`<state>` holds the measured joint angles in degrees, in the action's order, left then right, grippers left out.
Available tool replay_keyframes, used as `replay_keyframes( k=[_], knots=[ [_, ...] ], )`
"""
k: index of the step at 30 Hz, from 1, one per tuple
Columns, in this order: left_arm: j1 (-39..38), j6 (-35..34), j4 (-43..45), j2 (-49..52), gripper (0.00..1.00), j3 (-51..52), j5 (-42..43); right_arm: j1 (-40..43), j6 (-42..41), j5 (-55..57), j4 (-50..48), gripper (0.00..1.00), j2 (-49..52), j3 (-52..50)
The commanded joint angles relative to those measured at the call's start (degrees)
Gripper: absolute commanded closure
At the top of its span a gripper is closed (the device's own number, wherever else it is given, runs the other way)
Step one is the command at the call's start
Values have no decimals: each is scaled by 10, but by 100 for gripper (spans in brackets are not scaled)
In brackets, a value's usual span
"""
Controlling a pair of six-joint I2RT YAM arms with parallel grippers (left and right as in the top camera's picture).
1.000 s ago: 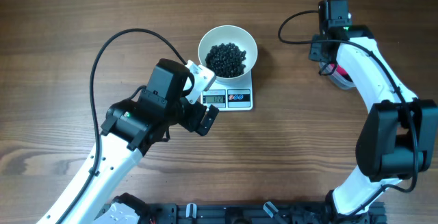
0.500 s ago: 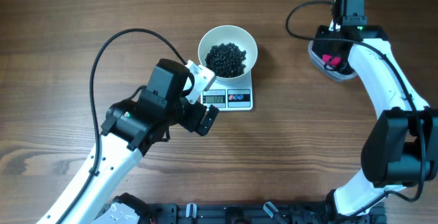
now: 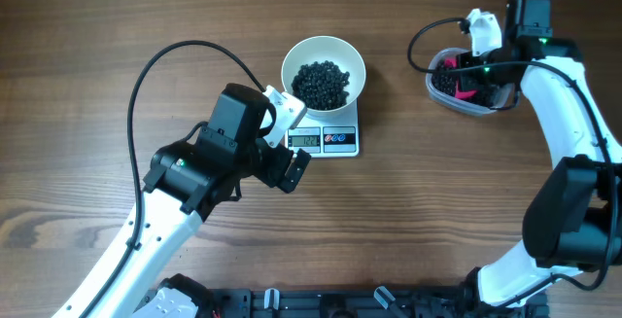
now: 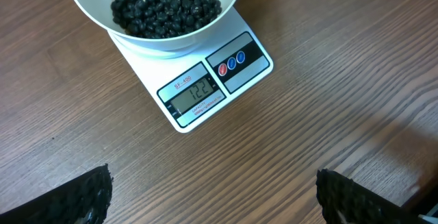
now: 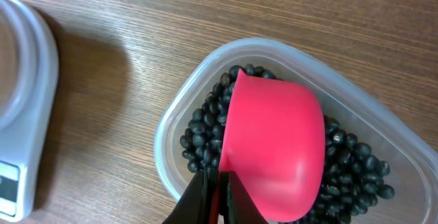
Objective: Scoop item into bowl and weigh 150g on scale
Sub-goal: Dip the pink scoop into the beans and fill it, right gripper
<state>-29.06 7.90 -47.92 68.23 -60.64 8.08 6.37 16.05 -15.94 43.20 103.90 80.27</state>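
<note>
Black beans (image 3: 321, 82) part-fill the bowl (image 3: 292, 57) on the scale (image 3: 340, 141), short of target. Your right gripper (image 5: 217, 195), clamped on the pink scoop (image 5: 274, 148), reaches into the tub (image 5: 168, 135) of beans: dig, lift level. Left gripper (image 4: 215, 196) gapes idle.

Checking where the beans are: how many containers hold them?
2. One is the white bowl on the scale near the table's middle; the other is the clear tub at the right, under the pink scoop. More could be hidden from view.
</note>
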Motion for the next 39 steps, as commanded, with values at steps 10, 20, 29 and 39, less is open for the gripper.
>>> replay_keyframes(
  k=[10, 20, 29, 39],
  knots=[
    [4, 9, 1, -7, 0, -5, 9, 43, 10, -113, -5, 96, -7, -1],
    [4, 9, 1, -7, 0, -5, 9, 72, 3, -168, -5, 96, 22, -2],
    [4, 9, 1, -7, 0, -5, 9, 120, -2, -233, -3, 96, 22, -2],
    [4, 9, 1, -7, 0, -5, 9, 178, -12, -288, -2, 96, 22, -2]
  ],
)
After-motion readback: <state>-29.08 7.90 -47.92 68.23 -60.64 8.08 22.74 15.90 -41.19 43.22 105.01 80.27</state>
